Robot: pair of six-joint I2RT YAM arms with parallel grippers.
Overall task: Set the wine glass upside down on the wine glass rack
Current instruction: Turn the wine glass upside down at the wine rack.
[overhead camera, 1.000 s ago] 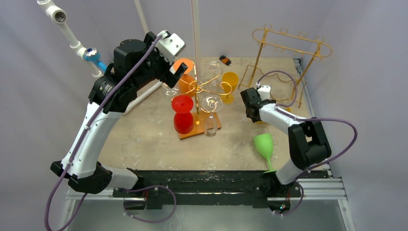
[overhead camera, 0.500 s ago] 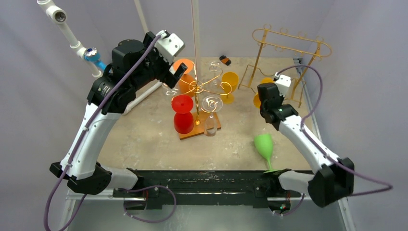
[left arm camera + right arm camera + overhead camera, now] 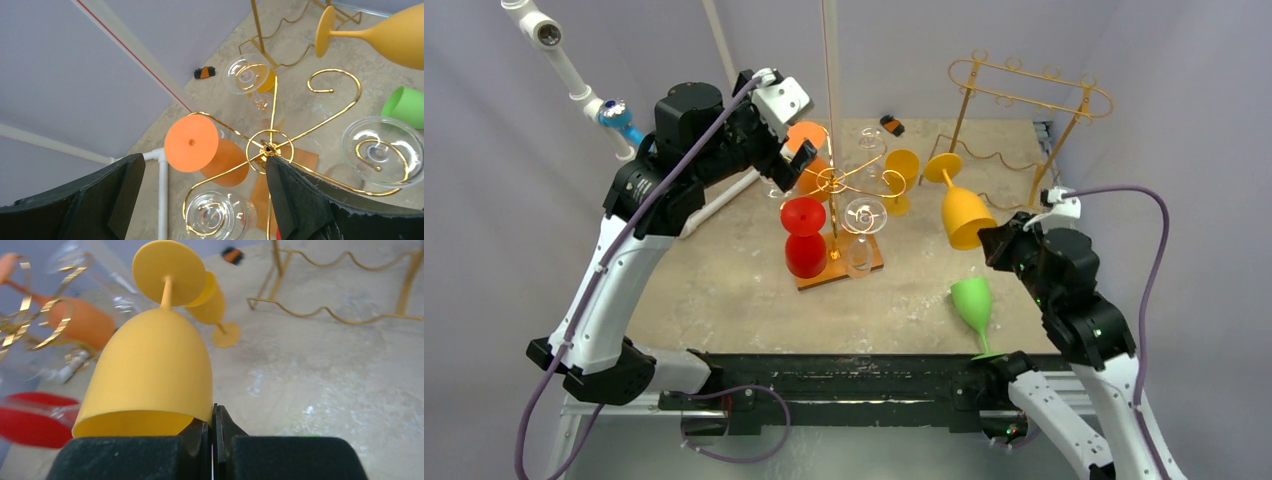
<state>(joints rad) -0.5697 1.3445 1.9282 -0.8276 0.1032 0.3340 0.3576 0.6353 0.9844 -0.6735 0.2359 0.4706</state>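
Yellow wine glass [image 3: 967, 215] is off the worktop [image 3: 724, 290], rim pinched in my right hand [image 3: 214, 426], foot toward the gold rack [image 3: 832, 181]. Meanwhile my left hand [image 3: 790, 138] hangs spread wide above it. Next, I guess: slide the stem into that free hook [image 3: 336, 85].

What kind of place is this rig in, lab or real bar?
Probably a lab test cell, not a bar: plain grey walls box in the beige stone-look tabletop, with a white PVC pipe at the left.

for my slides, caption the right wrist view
Right jaws pinch the yellow wine glass by its rim, foot pointing away from the camera
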